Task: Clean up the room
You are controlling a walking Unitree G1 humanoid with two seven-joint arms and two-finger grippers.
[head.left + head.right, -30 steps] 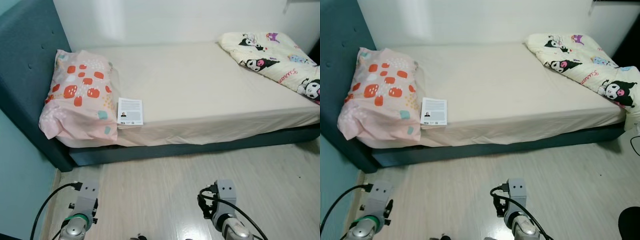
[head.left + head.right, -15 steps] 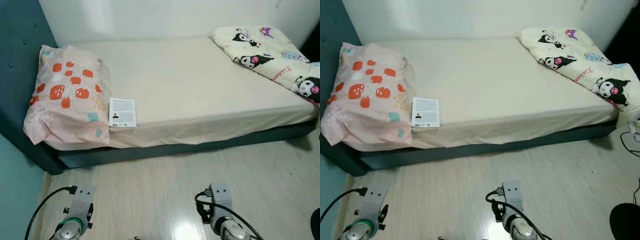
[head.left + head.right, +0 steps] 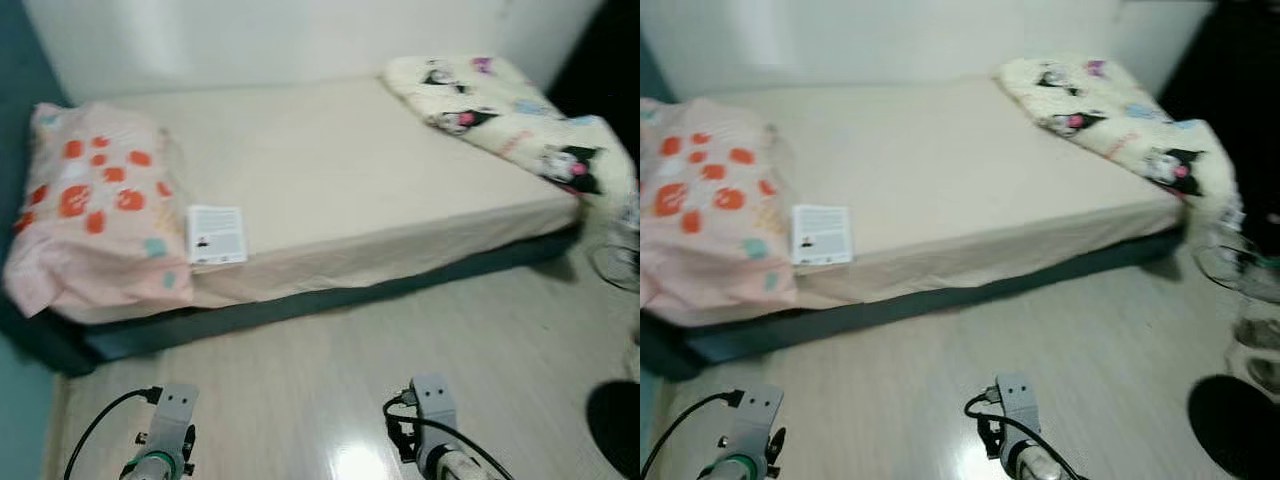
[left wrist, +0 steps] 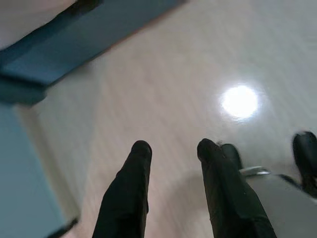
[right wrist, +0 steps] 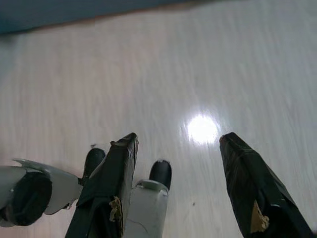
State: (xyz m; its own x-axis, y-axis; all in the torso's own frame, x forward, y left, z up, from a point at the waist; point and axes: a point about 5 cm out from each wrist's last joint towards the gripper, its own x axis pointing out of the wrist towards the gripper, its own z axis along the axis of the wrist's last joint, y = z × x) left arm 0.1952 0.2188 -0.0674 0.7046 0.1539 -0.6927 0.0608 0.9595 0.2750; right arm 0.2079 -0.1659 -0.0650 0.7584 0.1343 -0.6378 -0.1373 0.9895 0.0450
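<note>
Book (image 3: 217, 235) on bed (image 3: 330, 170), end effectors (image 4: 171, 148) low over floor (image 5: 148, 64)

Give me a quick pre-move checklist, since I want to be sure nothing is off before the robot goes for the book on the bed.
1. Book in sight, lying flat near the mattress edge beside the pillow: ok.
2. Left gripper free, fingers apart, nothing held: ok.
3. Right gripper free, fingers wide apart: ok.
4. Both grippers within reach of the book: not ok, they hang low over the floor.
5. Head views sharp enough to aim: not ok, blurred.
6. Cable loops on the floor past the foot of the bed, away from the book: ok.
</note>
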